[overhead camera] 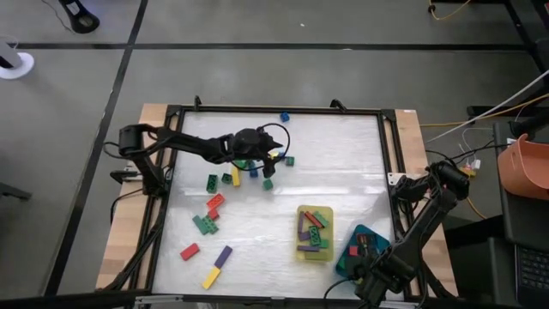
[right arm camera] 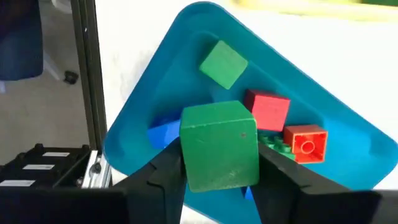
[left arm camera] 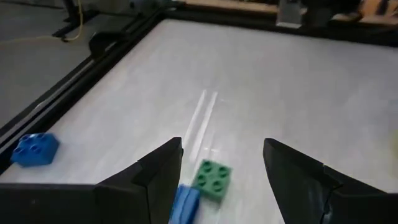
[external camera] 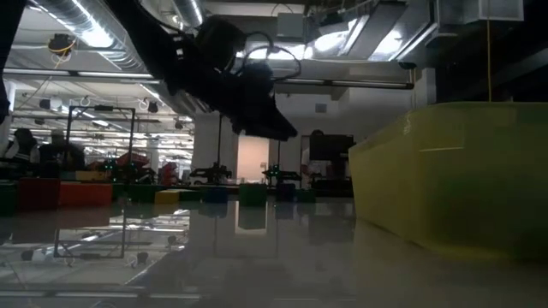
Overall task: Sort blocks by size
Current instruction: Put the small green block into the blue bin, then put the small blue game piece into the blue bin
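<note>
- Sorting looks partly done: the yellow tray [overhead camera: 302, 210] near the table's middle-right already holds several longer blocks, and the teal tray [overhead camera: 341, 262] just beside it, toward the right front corner, holds small cubes.
- A good share is left, I judge: loose blocks [overhead camera: 213, 182] lie scattered over the left half of the white table [overhead camera: 343, 163], with a tight cluster under the left arm, one blue block [overhead camera: 284, 117] alone near the far edge, and a few down at the front left.
- The left gripper [overhead camera: 273, 160] reaches out well above that cluster; its fingers [left arm camera: 158, 171] stand wide apart and empty, a small green block [left arm camera: 211, 180] on the table between them.
- The right gripper [right arm camera: 217, 168] hangs just above the teal tray, clamped on a green cube [right arm camera: 219, 146], seemingly ready to drop it in.
</note>
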